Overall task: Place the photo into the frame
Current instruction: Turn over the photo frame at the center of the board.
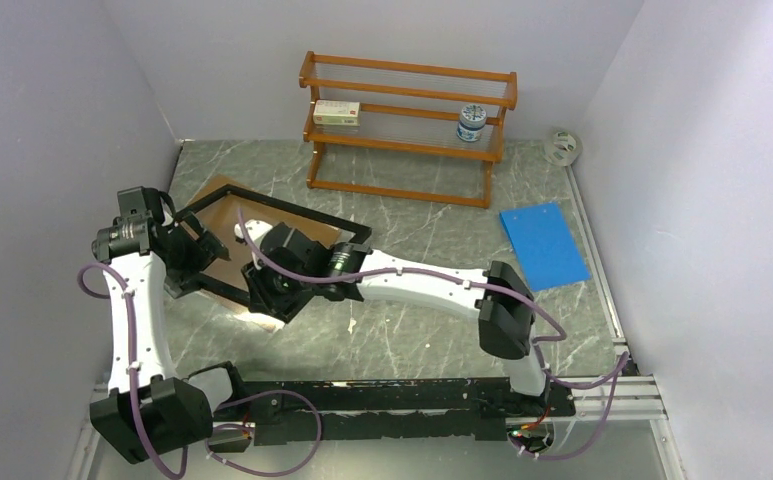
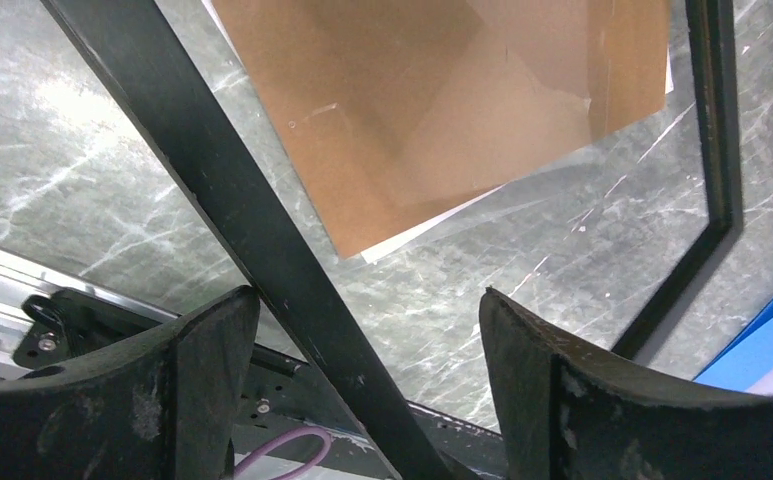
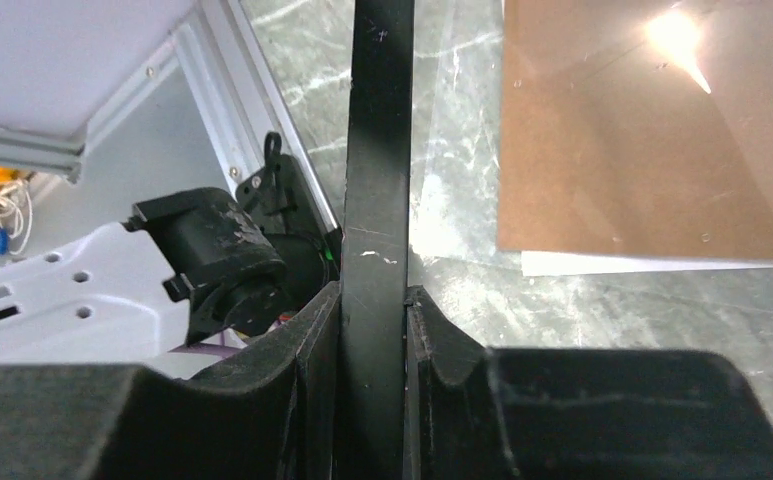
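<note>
Two grippers are on the job. The right gripper [image 3: 372, 300] is clenched on the frame [image 3: 377, 150], fingers pressed to either side of its thin black border at bottom centre of the right wrist view. The left gripper [image 2: 367, 310] is released, jaws spread wide, with a black frame border running diagonally between them (close to the left-hand finger, contact unclear). Past the border, seen through the glass, the brown backing board [image 3: 652, 130] lies on the grey marble table [image 1: 382, 335]. The photo [image 3: 642, 264] sits under that board, only a thin white strip showing along the board's lower edge. In the top view all this is left of centre. A blue sheet [image 1: 542, 245] lies right of centre, well apart. A wooden rack [image 1: 407, 125] stands at upper centre by the back wall.
</note>
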`<state>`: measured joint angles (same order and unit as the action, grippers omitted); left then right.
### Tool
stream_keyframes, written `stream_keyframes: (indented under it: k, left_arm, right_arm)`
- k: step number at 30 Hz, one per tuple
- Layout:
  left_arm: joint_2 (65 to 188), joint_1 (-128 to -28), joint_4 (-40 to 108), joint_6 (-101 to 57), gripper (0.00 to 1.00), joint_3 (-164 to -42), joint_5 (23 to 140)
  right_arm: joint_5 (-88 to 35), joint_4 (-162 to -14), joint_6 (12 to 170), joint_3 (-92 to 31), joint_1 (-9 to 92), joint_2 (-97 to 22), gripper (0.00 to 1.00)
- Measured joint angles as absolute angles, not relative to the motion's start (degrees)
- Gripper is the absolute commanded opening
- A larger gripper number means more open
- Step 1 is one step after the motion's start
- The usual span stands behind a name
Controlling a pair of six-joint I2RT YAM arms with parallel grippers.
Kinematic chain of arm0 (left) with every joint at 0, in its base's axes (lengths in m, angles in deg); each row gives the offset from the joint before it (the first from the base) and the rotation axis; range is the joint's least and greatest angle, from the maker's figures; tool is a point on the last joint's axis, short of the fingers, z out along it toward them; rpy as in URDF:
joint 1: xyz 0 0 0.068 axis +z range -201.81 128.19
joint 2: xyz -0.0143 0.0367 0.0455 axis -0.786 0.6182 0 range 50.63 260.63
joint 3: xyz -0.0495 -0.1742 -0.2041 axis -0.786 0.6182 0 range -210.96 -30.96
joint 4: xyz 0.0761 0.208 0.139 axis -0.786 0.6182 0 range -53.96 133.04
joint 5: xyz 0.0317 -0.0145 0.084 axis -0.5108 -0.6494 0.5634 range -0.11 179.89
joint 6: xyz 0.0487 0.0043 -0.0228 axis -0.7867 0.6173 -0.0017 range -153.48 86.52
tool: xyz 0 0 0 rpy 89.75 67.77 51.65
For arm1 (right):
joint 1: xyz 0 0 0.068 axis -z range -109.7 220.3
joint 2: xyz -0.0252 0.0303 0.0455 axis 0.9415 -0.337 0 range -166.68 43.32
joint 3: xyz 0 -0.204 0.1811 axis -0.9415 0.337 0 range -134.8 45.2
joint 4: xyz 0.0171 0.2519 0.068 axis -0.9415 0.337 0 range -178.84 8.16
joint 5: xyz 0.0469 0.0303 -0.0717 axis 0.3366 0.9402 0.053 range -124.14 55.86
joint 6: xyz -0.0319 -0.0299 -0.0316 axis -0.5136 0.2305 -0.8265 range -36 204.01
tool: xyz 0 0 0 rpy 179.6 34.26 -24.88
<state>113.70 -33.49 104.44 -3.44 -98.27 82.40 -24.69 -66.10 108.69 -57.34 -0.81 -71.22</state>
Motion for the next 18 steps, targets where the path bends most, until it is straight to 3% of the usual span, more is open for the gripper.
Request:
stream_keyframes:
  k: [2,15,18]
  left_arm:
    - [113.96,-33.49,104.44,-3.76,0.93,-99.1,82.62]
    - [114.11,-32.48,104.16,-3.59,0.94,-101.48,84.28]
    - [114.18,-31.5,101.34,-2.95,0.87,-100.74,81.87]
  right_arm:
    - [-25.1,-66.14,108.76,-57.34,-0.48,-69.99,0.09]
    - [-19.27,-66.12,112.65,-55.76,5.01,-64.42,0.1]
    - [-17.08,-66.65,113.68,-53.45,6.62,-61.84,0.11]
